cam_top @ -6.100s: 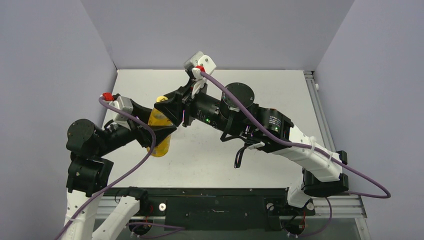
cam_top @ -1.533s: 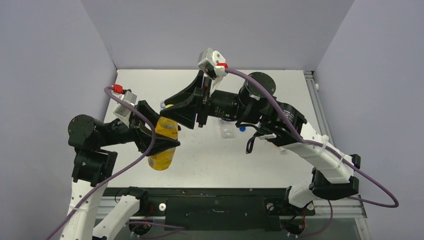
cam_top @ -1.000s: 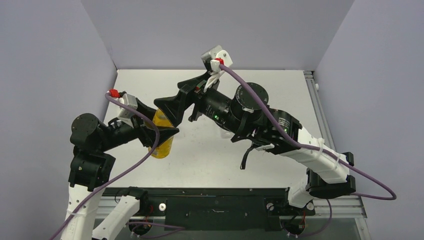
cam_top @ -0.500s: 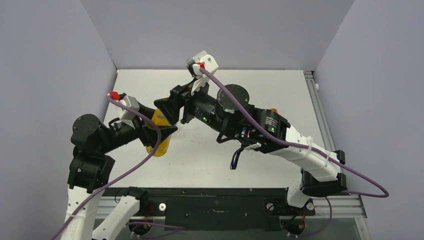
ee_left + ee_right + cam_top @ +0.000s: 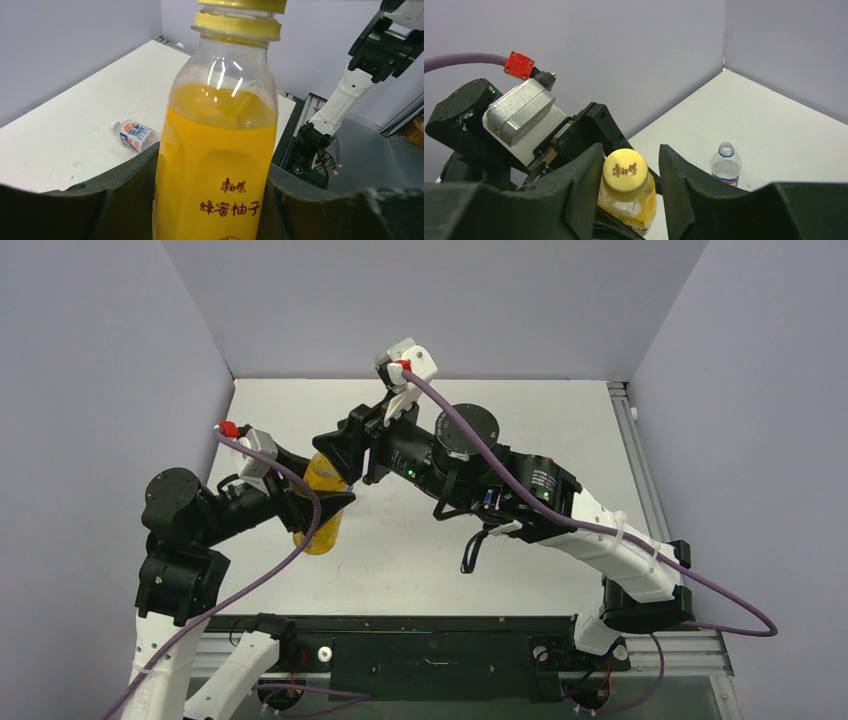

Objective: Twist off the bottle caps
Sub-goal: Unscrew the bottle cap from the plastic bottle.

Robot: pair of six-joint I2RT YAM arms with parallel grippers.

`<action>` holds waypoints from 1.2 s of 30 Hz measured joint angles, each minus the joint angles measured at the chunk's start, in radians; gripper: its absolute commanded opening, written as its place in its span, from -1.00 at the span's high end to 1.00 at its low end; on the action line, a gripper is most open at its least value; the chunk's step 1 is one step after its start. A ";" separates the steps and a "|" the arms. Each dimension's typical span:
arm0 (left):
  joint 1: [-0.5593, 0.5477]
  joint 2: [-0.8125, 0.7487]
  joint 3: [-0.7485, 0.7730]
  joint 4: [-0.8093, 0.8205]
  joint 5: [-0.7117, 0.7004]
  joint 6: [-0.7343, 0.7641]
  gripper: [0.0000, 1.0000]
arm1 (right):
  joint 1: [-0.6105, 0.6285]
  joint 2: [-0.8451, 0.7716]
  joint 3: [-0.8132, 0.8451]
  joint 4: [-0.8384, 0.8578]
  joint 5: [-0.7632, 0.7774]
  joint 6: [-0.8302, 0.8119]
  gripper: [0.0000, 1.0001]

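Observation:
My left gripper (image 5: pixel 318 508) is shut on the body of the yellow juice bottle (image 5: pixel 322 490) and holds it tilted above the table. In the left wrist view the bottle (image 5: pixel 215 165) fills the gap between my fingers, with its yellow cap (image 5: pixel 240 5) at the top edge. My right gripper (image 5: pixel 629 162) is open, its fingers on either side of the yellow cap (image 5: pixel 625 171). The left finger (image 5: pixel 584 185) is against the cap and the right finger (image 5: pixel 679 185) stands a little off it. In the top view my right gripper (image 5: pixel 338 453) hides the cap.
A clear bottle with a blue label (image 5: pixel 725 166) lies on its side on the table with its neck open. Grey walls close in the left and back.
The right gripper swung back from the right onto the neck of the yellow bottle and now straddles its cap. The left gripper tilted the bottle back and kept its grip.

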State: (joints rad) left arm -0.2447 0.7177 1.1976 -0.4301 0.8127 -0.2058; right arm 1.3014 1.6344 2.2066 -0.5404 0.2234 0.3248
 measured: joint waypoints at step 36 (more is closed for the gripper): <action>-0.002 0.021 0.002 0.278 0.328 -0.353 1.00 | -0.080 -0.099 -0.059 0.060 -0.498 -0.081 -0.23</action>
State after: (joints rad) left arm -0.2470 0.7383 1.1995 -0.1520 1.1404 -0.5587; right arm 1.2217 1.5352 2.1479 -0.4808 -0.2749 0.2436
